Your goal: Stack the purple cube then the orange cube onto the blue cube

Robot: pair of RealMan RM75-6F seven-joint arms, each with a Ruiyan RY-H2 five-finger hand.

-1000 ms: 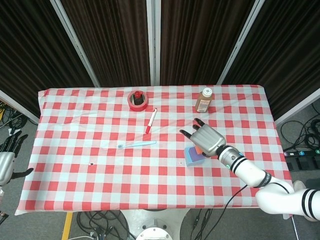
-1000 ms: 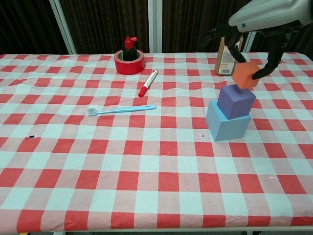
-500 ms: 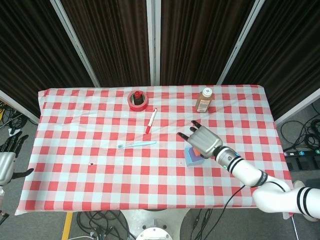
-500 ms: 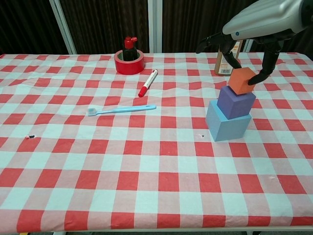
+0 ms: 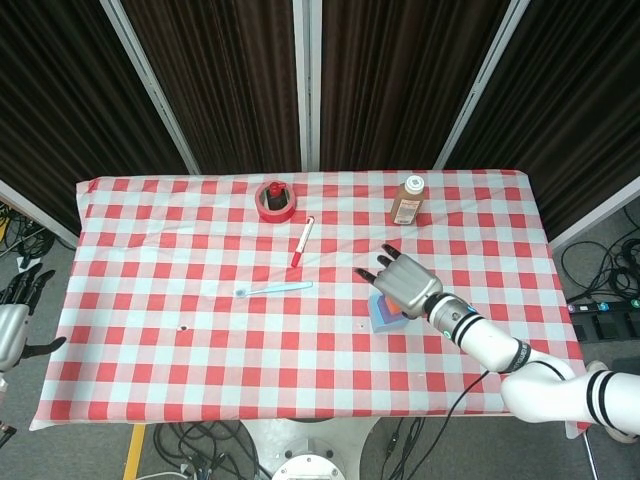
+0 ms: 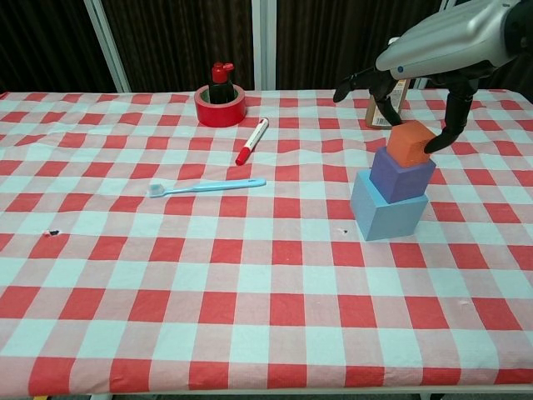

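The blue cube (image 6: pixel 385 217) sits on the checked cloth at the right, with the purple cube (image 6: pixel 401 175) on top of it, turned a little. The orange cube (image 6: pixel 410 142) rests tilted on the purple cube. My right hand (image 6: pixel 433 54) hovers over the stack and pinches the orange cube between the thumb on its right side and a finger on its left. In the head view this right hand (image 5: pixel 402 282) covers part of the stack; much of the blue cube (image 5: pixel 380 320) and parts of the purple and orange cubes show. My left hand (image 5: pixel 12 322) hangs off the table's left edge, holding nothing, fingers apart.
A red tape roll (image 6: pixel 220 106) with a small red-capped bottle inside stands at the back. A red marker (image 6: pixel 251 142) and a light blue toothbrush (image 6: pixel 208 186) lie mid-table. A brown bottle (image 5: pixel 408 200) stands behind the stack.
My right hand has come down and slightly left with the orange cube, from above the stack's right side to resting on the purple cube. The left hand has not moved.
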